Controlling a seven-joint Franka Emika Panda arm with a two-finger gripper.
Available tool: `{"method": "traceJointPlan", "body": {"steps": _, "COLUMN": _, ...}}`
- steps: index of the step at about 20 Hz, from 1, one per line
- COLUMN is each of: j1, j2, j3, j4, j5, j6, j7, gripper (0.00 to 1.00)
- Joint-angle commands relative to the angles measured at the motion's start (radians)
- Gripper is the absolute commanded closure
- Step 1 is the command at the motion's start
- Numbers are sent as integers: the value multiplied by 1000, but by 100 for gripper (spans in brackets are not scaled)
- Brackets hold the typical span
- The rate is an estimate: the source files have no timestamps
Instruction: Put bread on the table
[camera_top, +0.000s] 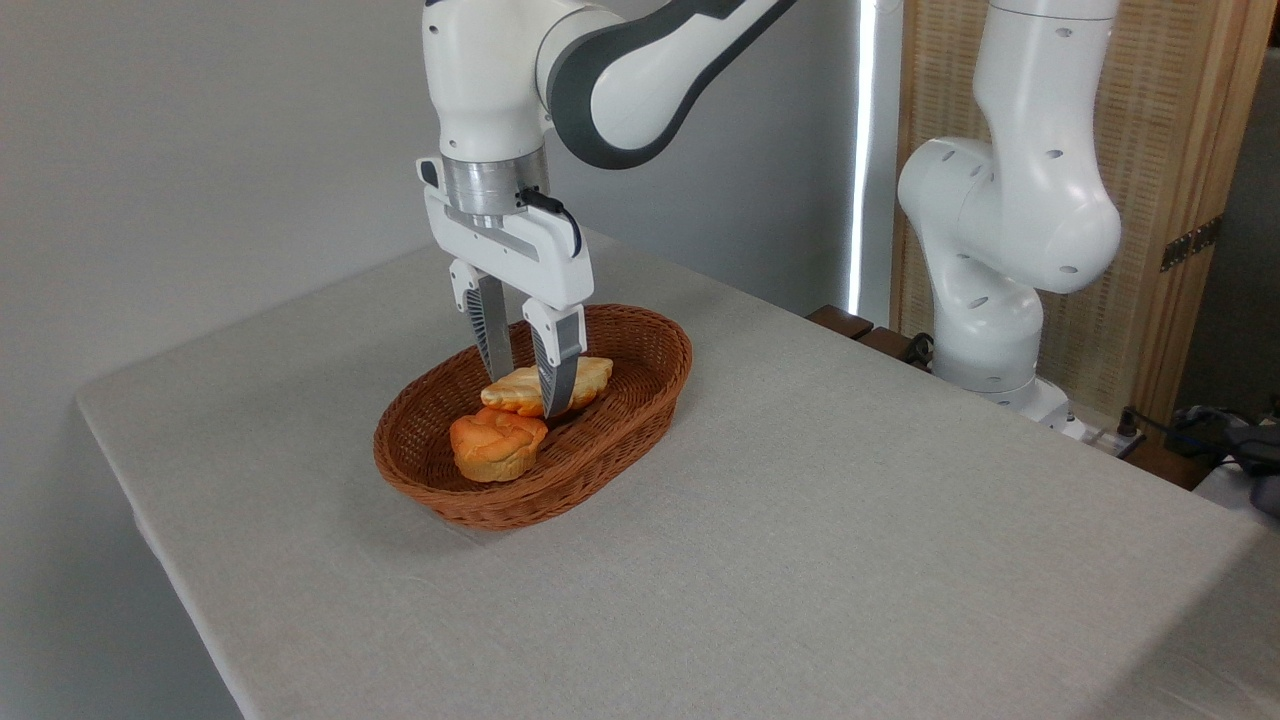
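From the fixed camera you are looking down across the table (850, 520), covered in plain light grey-beige cloth, with the oval brown wicker basket (610, 450) sitting left of centre on it. Your bread (590, 378), the flat pale golden pastry with browner scalloped edges, lies inside the basket toward its back half, its long axis running roughly left to right. Just in front of it and to the left, touching or nearly touching its near edge, sits the rounder deep-orange bun (495, 445), also in the basket. Your gripper (528, 392) hangs straight down from the arm (620, 70) into the basket, fingers pointing at the basket floor. The two fingers (560, 370) straddle the left part of the bread: one finger stands behind it on the left, the other crosses in front of it and hides part of its top. The jaws stand fully open with the pastry between them. You cannot tell from this angle whether the pads are pressing on the bread or only flanking it. The bread appears to rest in the basket, not lifted clear of it. The arm's white base (985, 330) stands at the table's far right edge, well apart from the basket.
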Motion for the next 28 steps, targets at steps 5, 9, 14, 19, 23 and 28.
{"method": "traceJointPlan", "body": {"steps": 5, "j1": -1, "j2": -5, "j3": -2, "j4": -8, "j5": 20, "j6": 18, "j7": -7, "gripper": 54}}
{"method": "traceJointPlan", "body": {"steps": 9, "j1": 1, "j2": -7, "j3": -2, "j4": -7, "j5": 20, "j6": 13, "j7": -5, "gripper": 54}}
{"method": "traceJointPlan", "body": {"steps": 14, "j1": 4, "j2": -10, "j3": 0, "j4": -7, "j5": 20, "j6": 10, "j7": -5, "gripper": 54}}
{"method": "traceJointPlan", "body": {"steps": 19, "j1": 7, "j2": -13, "j3": 0, "j4": -5, "j5": 20, "j6": 6, "j7": -5, "gripper": 57}}
{"method": "traceJointPlan", "body": {"steps": 23, "j1": 7, "j2": -17, "j3": 6, "j4": -1, "j5": 20, "j6": 3, "j7": -5, "gripper": 57}}
{"method": "traceJointPlan", "body": {"steps": 28, "j1": 9, "j2": -31, "j3": 10, "j4": 19, "j5": 20, "j6": -14, "j7": -7, "gripper": 57}}
